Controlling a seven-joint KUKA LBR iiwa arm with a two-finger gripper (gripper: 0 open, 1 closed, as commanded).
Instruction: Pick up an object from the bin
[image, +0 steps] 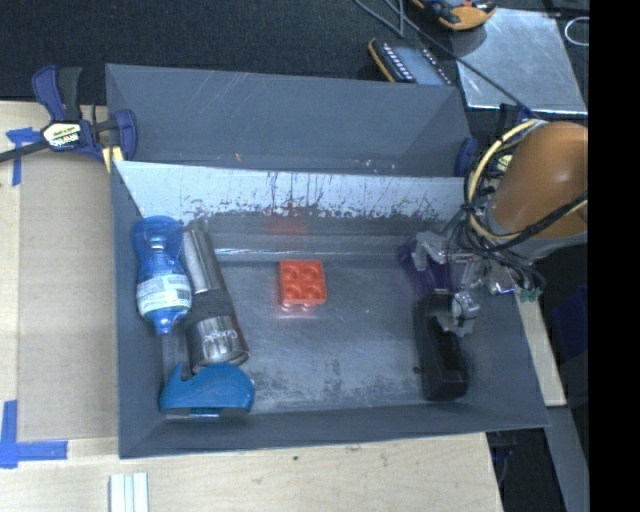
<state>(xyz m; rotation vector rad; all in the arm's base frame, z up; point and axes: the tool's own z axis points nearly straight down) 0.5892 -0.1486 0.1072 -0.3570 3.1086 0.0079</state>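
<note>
Blue object (205, 390) at front left of the bin (300, 130); claw (458, 305) at right.
You see the claw over the far end of a black oblong thing (443, 365) that lies along the right wall; you cannot tell whether the claw is open or closed. The red brick (301, 284) lies mid-floor, well apart. The bottle (160, 275) and metal cylinder (210, 300) lie side by side at left.

The bin floor (365, 335) lies open between the red block (301, 284) and the black bar (441, 368) at right.
</note>
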